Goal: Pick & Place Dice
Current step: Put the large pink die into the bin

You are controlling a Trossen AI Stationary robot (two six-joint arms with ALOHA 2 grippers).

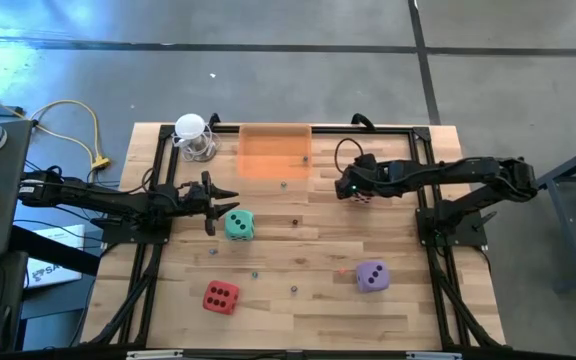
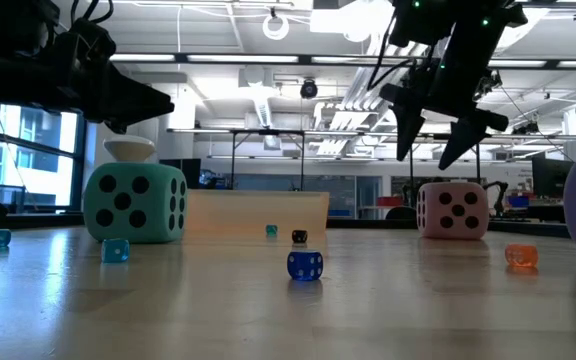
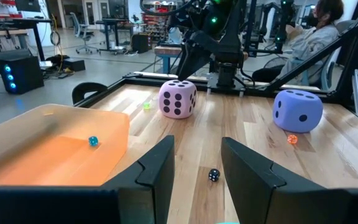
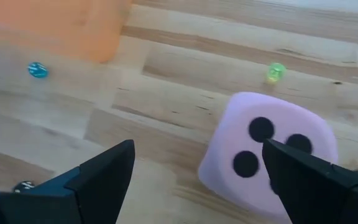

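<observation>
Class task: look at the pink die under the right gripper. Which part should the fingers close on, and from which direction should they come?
Grip the pink die across two opposite flat side faces, coming down from above. It sits flat on the table with open space all round, and the right gripper hangs open just above it. A cube's parallel faces suit two fingers; the corners would likely slip.

Four big soft cubes with dark pips: one pink [image 1: 362, 190], one teal green [image 1: 238, 225], one purple [image 1: 372, 276], one red [image 1: 220, 297]; one translucent orange tray [image 1: 274, 152]
</observation>
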